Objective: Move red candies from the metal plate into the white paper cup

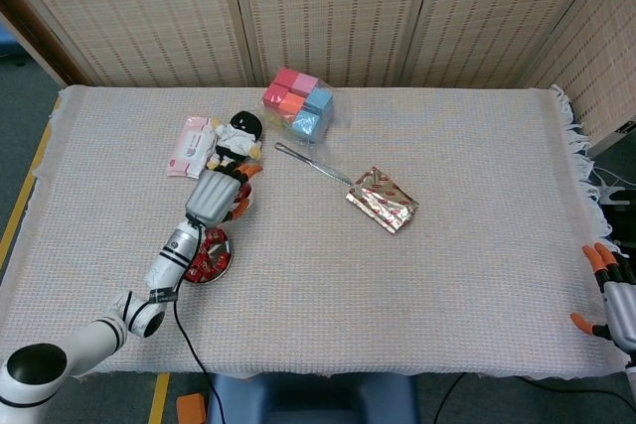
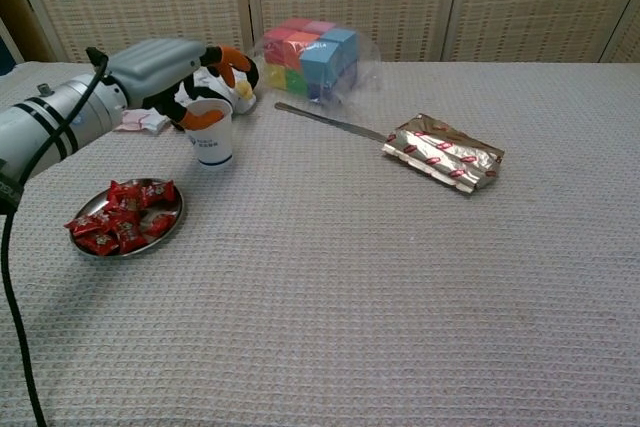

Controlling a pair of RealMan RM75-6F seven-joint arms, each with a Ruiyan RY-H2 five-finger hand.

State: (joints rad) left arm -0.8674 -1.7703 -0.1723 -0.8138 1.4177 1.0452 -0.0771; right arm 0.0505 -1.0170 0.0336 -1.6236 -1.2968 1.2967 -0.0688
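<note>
Chest view: left hand [image 2: 165, 72] above and beside white paper cup [image 2: 210, 133], fingers apart, nothing held. Red candies [image 2: 125, 215] piled on metal plate [image 2: 172, 222], near cup. Right hand [image 1: 614, 295] at table edge, fingers spread, holding nothing.

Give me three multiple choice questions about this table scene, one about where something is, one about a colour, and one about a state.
1. Where is the white paper cup?
A. beyond the metal plate
B. on the foil packet
C. at the table's right edge

2. What colour are the candies on the metal plate?
A. blue
B. red
C. green

3. What does the left robot hand hold?
A. the metal tongs
B. the plate
C. nothing visible

Answers:
1 A, the cup stands just behind the plate in the chest view.
2 B, the wrappers are plainly red.
3 C, it hovers beside the cup's rim and no candy shows in it.
</note>
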